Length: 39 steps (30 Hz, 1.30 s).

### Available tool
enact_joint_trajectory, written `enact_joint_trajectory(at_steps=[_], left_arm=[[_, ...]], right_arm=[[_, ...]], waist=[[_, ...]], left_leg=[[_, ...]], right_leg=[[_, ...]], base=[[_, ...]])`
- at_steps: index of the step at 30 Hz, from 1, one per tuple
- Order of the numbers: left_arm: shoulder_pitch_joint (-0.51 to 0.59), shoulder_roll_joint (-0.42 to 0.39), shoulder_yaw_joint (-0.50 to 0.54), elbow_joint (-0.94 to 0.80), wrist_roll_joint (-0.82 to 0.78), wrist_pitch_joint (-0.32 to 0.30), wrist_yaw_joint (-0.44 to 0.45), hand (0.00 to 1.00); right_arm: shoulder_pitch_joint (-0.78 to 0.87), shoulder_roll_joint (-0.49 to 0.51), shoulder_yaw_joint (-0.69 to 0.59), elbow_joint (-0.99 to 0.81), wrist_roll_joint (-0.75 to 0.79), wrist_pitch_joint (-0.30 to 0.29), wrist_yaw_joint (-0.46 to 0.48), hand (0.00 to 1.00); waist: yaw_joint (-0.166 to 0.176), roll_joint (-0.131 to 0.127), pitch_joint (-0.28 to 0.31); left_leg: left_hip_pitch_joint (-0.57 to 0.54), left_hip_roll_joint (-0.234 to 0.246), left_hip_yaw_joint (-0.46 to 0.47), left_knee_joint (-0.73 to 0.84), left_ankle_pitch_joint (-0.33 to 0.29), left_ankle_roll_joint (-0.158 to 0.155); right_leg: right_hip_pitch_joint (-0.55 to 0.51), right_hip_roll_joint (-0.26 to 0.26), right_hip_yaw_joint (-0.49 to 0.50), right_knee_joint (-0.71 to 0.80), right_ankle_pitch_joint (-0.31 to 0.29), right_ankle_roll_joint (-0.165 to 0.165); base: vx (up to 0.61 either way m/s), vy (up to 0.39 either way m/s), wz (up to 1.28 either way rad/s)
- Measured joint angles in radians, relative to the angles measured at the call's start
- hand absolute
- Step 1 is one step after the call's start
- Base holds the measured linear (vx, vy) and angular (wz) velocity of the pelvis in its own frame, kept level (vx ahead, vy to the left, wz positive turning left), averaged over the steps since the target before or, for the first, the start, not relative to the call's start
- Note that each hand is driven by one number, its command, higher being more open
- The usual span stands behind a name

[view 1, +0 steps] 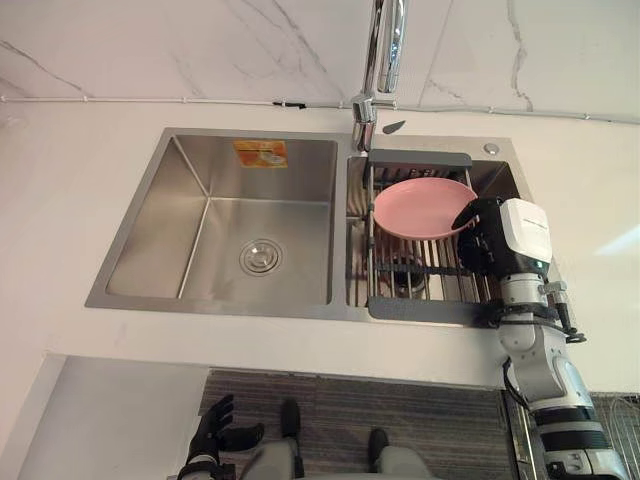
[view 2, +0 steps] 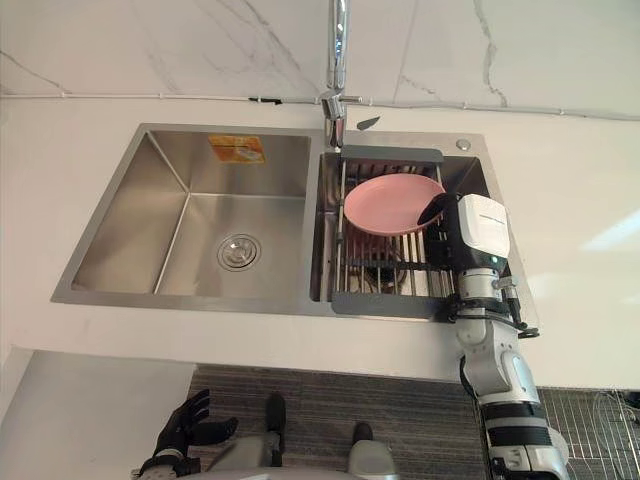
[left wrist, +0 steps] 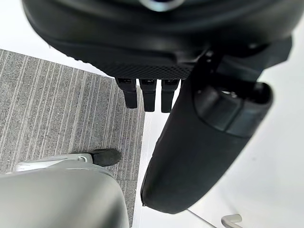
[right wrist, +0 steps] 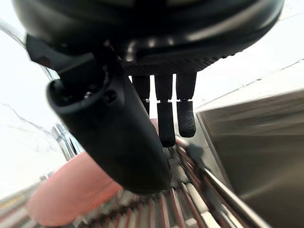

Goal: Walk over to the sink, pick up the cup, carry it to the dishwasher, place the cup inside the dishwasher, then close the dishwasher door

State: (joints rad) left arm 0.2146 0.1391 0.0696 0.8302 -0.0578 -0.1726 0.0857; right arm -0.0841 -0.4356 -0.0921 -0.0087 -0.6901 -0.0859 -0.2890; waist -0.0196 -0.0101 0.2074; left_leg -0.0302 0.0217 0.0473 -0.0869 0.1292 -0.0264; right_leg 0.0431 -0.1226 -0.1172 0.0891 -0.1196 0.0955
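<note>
Step in hand: I judge this to be the pick-up at the sink [view 1: 120,296]. The pink plate is being lifted.
Right hand [view 1: 483,243]: It is out over the dish rack [view 1: 425,158] in the right basin. In the right wrist view the fingers [right wrist: 165,124] are straight and apart from the thumb. The hand is nearly closed and grasps the rim of the pink plate.
Task's thing: I can find no cup. A pink plate [view 1: 420,205] is held over the rack, its rim between the thumb and fingers. I see no cup under the palm.
Left hand [view 1: 215,432]: It hangs low in front of the counter [view 1: 60,200], well apart from the right hand. Its fingers are loose and it is empty.
Left basin [view 1: 250,225]: It is well off to the thumb side of the right hand. It holds a drain [view 1: 260,257] and an orange sticker [view 1: 261,153].
Faucet [view 1: 385,50]: It rises beyond the fingertips, behind the rack.
Next move: I would lift the plate clear of the rack.
Risk: A shallow rim may slip from the hand or catch on the rods.
</note>
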Motion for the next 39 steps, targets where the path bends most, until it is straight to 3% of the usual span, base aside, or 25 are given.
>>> enact_joint_trajectory(at_steps=[9,21,30,35,39], left_arm=[[-0.005,-0.002,0.0,0.004,0.0,0.0,-0.004,0.9],[-0.004,0.001,0.001,0.046,0.001,0.009,-0.007,0.9],[-0.004,-0.003,0.017,0.042,0.001,0.013,-0.011,0.9],[-0.018,-0.002,0.03,0.036,0.0,0.014,-0.011,0.9],[-0.011,-0.006,0.041,0.036,-0.001,0.013,-0.006,0.9]], right_arm=[[0.038,0.041,-0.053,-0.218,0.066,-0.081,-0.003,0.3],[0.105,0.051,-0.095,-0.235,0.078,-0.083,0.0,0.3],[0.201,0.113,-0.179,-0.342,0.103,-0.086,-0.002,0.3],[0.215,0.129,-0.226,-0.384,0.108,-0.086,-0.013,0.3],[0.213,0.129,-0.238,-0.397,0.107,-0.097,-0.021,0.3]], waist=[[-0.003,0.0,-0.004],[-0.008,-0.005,-0.044],[-0.026,-0.01,-0.05],[-0.035,-0.013,-0.049],[-0.036,-0.014,-0.048]], left_leg=[[0.034,0.005,0.021,0.0,-0.004,-0.003],[0.053,0.004,0.036,-0.001,-0.002,-0.001],[0.045,0.011,0.041,0.007,-0.003,-0.004],[-0.064,0.024,0.03,0.167,-0.065,-0.009],[-0.071,0.028,0.069,0.213,-0.116,-0.019]], right_leg=[[0.024,0.002,0.015,0.0,0.001,-0.002],[0.036,0.001,0.032,0.0,0.001,-0.002],[0.031,0.008,0.036,0.0,0.0,-0.004],[-0.027,0.013,0.052,0.037,0.01,-0.009],[-0.074,0.022,0.162,0.063,-0.007,-0.016]], base=[[-0.03,0.0,-0.07],[-0.02,0.004,-0.04],[-0.03,-0.005,-0.01],[-0.04,0.008,-0.01],[-0.04,0.033,-0.56]])
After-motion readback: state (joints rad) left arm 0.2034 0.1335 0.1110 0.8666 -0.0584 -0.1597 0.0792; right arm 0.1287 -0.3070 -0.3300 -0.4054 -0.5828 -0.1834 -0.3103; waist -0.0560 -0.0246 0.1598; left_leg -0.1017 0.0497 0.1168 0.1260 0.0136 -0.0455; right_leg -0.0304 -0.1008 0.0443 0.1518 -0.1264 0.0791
